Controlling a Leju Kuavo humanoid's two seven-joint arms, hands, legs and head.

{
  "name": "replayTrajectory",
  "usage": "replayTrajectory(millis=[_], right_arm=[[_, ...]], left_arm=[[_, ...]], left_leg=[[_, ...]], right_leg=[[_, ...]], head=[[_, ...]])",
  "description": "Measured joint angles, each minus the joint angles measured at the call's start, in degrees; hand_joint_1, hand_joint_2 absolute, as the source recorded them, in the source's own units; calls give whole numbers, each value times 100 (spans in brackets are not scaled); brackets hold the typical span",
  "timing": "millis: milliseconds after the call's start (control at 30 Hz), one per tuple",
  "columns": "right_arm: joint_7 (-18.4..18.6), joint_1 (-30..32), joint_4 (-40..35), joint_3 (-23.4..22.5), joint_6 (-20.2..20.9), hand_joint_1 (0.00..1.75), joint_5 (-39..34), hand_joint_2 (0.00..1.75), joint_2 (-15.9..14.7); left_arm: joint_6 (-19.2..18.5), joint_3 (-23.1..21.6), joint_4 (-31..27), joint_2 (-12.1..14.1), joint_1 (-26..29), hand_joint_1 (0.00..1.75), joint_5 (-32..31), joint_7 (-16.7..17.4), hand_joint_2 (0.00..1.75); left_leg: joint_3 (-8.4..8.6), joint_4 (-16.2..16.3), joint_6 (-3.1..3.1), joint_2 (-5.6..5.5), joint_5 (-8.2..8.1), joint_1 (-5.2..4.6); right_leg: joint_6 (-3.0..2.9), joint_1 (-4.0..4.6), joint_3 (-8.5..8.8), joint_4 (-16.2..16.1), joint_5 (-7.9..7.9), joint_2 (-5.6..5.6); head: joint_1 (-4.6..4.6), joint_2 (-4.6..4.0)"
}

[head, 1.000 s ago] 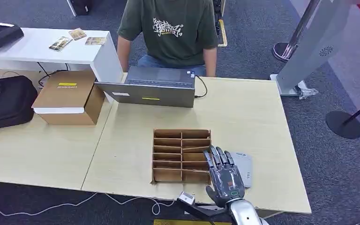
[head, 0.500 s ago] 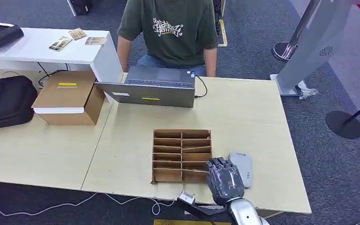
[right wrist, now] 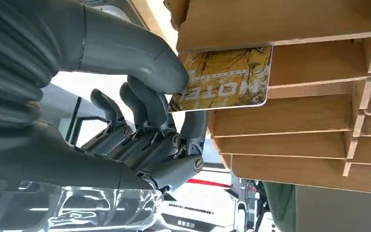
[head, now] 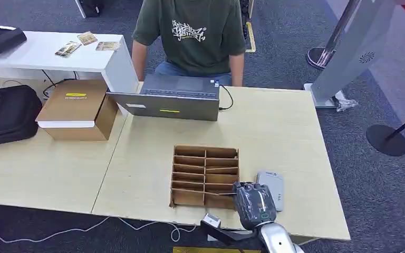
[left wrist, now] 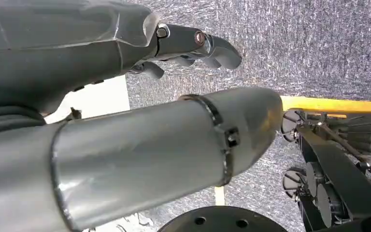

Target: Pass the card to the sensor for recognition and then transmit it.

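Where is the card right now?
The card is pinched by the right hand at the slotted box's near right corner, beside the sensor.

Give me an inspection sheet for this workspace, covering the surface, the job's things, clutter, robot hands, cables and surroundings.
Surface: light wooden table, two tops side by side.
Job's things: yellow hotel card pinched at a slot of the cardboard divider box; grey sensor flat beside the box.
Clutter: laptop, brown carton, black bag.
Robot hands: right robot hand grips the card; left robot hand hangs over carpet, fingers open, holding nothing.
Cables: laptop cable; white cable on the floor.
Surroundings: seated person, white side table, barrier posts.
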Motion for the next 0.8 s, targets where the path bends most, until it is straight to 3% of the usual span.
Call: replayTrajectory(millis=[167, 300, 633, 800], right_arm=[[17, 21, -2, -35, -42, 173, -20, 175, 0], [-13, 24, -13, -79, -287, 171, -90, 175, 0], [-37, 174, -720, -575, -1430, 175, -208, 175, 258], [-376, 374, -1303, -1151, -2046, 175, -762, 175, 531]], left_arm=[[2, 0, 0, 0, 0, 0, 0, 0, 0], [11, 0, 0, -2, 0, 0, 0, 0, 0], [28, -46, 0, -33, 3, 0, -2, -57, 0], [33, -81, 0, -52, 5, 0, -9, -96, 0]], left_leg=[[0, 0, 0, 0, 0, 0], [0, 0, 0, 0, 0, 0], [0, 0, 0, -1, 0, 0], [-1, 0, 0, -1, 0, 0]], right_leg=[[0, 0, 0, 0, 0, 0], [0, 0, 0, 0, 0, 0], [0, 0, 0, 0, 0, -1], [0, 0, 0, 0, 0, -1]], head=[[0, 0], [0, 0], [0, 0], [0, 0]])
